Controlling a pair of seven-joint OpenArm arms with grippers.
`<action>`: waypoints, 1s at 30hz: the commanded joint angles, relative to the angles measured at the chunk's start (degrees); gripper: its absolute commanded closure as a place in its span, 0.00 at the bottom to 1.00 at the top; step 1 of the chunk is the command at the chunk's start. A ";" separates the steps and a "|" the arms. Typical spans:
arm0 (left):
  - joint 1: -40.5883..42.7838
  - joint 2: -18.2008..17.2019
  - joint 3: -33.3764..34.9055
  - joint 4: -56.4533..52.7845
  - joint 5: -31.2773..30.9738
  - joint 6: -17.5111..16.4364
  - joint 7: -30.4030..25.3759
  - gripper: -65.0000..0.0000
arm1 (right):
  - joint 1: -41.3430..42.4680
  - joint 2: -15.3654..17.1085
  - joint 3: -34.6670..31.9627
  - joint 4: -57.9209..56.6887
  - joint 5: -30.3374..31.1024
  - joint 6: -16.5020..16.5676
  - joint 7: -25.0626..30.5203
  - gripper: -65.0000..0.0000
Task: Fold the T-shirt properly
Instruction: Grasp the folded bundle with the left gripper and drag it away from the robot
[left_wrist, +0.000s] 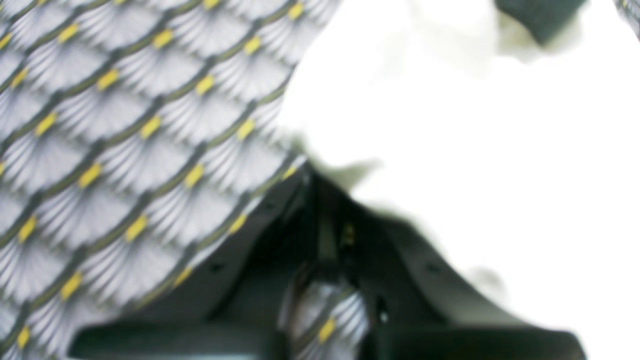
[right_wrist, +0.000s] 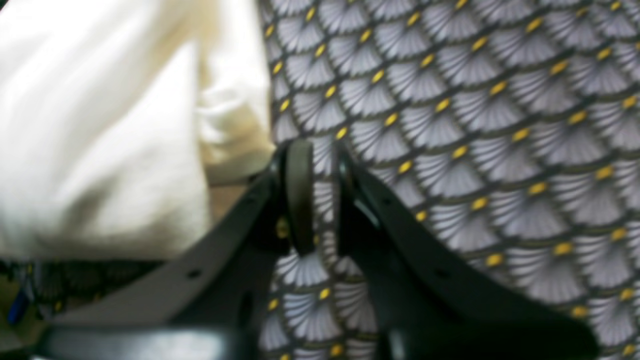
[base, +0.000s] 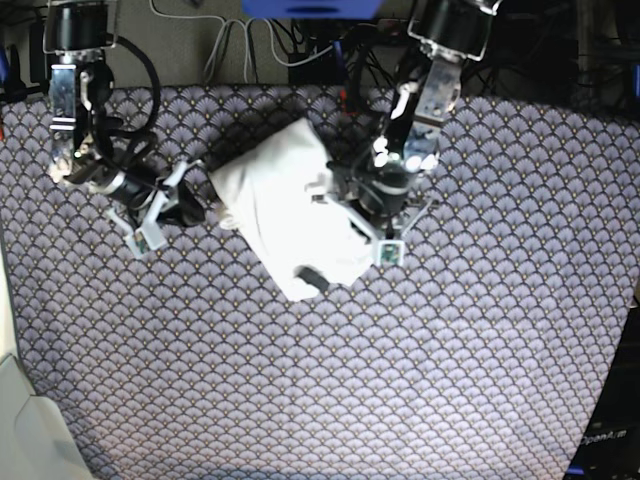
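Two arms: both reach down from the upper edge of the base view onto a desk covered in grey fan-patterned cloth with yellow dots (base: 480, 340).
Garment: white cotton T-shirt (base: 285, 205), lying as a folded, rumpled bundle in the upper centre of the base view, plain white side up; no print can be made out.
Dark mark: a small dark patch (base: 312, 277) sits near the lower tip of the bundle; what it is cannot be told.
Left fingers: left gripper (base: 345, 205), on the right of the bundle in the base view, is at the garment's right edge. In the left wrist view its fingers (left_wrist: 305, 200) are drawn together at the border of the white fabric (left_wrist: 475, 150); whether cloth is pinched between them is too blurred to tell.
Right fingers: right gripper (base: 190, 207), on the left of the bundle in the base view, lies just beside the garment's left edge. In the right wrist view its dark fingers (right_wrist: 299, 195) stand slightly apart, with only the patterned cloth (right_wrist: 475, 125) visible in the narrow gap; the white fabric (right_wrist: 100, 140) sits just to the upper left of them, not between them.
Background: cables (base: 240, 45) lie beyond the desk's upper edge.
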 joint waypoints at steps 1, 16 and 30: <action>-1.63 1.07 0.34 -0.14 -0.26 -0.27 -0.62 1.00 | 0.03 0.39 -0.76 0.96 0.91 0.38 1.25 0.92; -14.12 6.52 -0.01 -12.97 -0.34 -0.27 -1.15 1.00 | -8.58 -1.28 -4.81 7.29 0.91 0.38 1.42 0.92; -1.46 -4.11 -0.19 14.02 -0.17 -0.27 -0.71 1.00 | -7.62 -1.11 3.37 8.35 1.00 0.38 1.51 0.92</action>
